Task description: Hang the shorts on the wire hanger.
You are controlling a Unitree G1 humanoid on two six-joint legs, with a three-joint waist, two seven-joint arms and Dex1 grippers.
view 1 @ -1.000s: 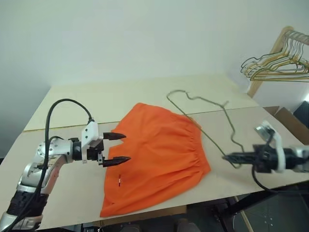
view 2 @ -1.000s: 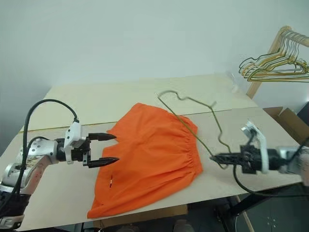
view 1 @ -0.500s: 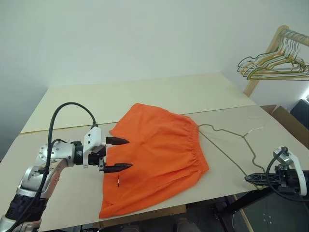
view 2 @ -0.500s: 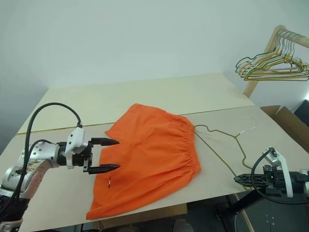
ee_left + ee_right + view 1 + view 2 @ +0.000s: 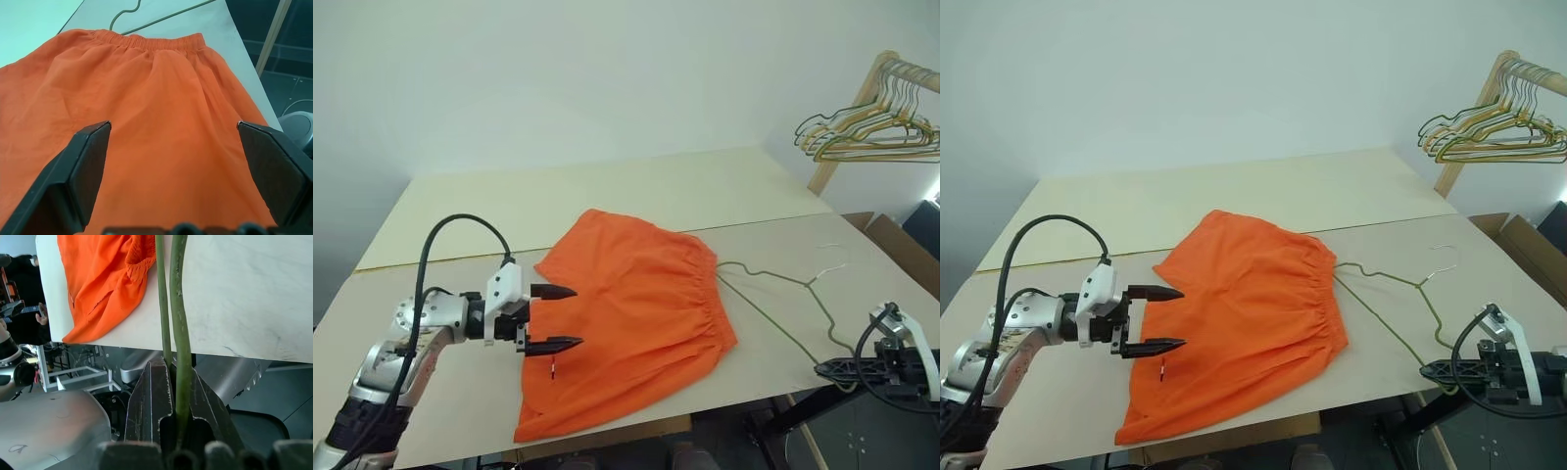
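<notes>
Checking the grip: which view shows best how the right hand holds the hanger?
The right wrist view: the hanger wire runs down between the shut fingers of the right hand. Both head views show most of the hanger over the table, its corner pinched at the edge.

Matt orange cloth shorts (image 5: 631, 313) (finely creased), thin wire hanger (image 5: 781, 305), smooth tabletop (image 5: 607, 201)
</notes>
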